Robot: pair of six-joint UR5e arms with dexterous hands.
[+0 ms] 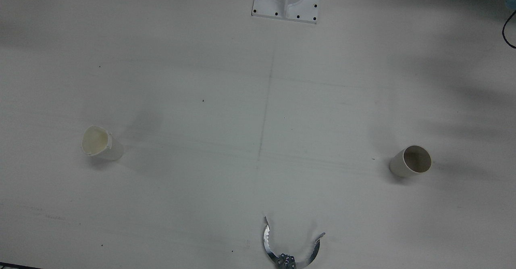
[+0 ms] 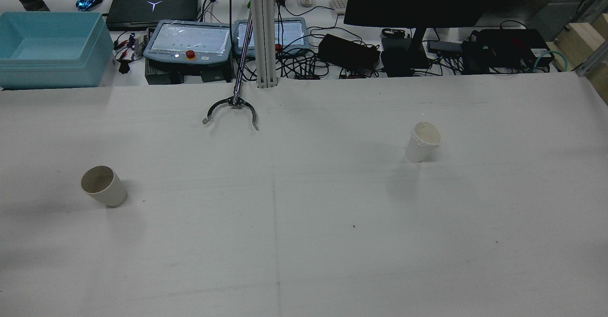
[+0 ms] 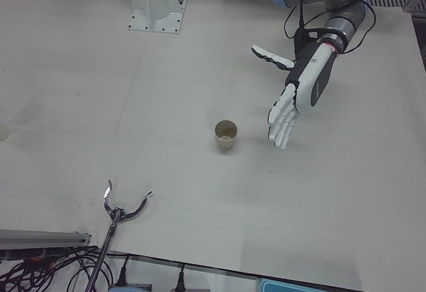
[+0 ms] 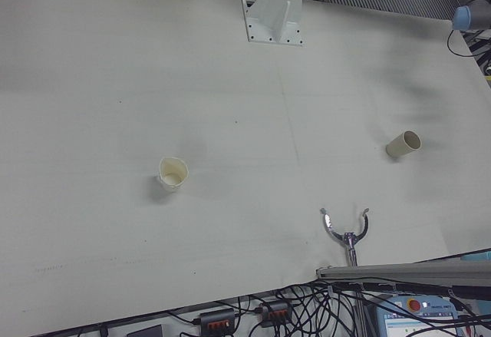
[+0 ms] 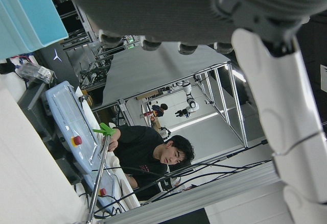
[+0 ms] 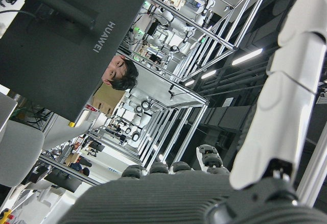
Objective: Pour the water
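Observation:
A beige paper cup (image 1: 411, 162) stands upright on the white table on my left side; it also shows in the rear view (image 2: 102, 186), the left-front view (image 3: 226, 134) and the right-front view (image 4: 403, 144). A white cup (image 1: 100, 143) with a pale cream inside stands on my right side, also in the rear view (image 2: 422, 141) and the right-front view (image 4: 173, 173). My left hand (image 3: 296, 99) is open, fingers spread, hovering above the table beside the beige cup and apart from it. My right hand (image 6: 204, 198) shows only in its own view, fingers apart, holding nothing.
A metal claw grabber (image 1: 292, 249) is at the table's far edge, also in the rear view (image 2: 231, 110). A white pedestal (image 1: 287, 1) is bolted at the robot's side. Beyond the table stand a blue bin (image 2: 47, 46), screens and cables.

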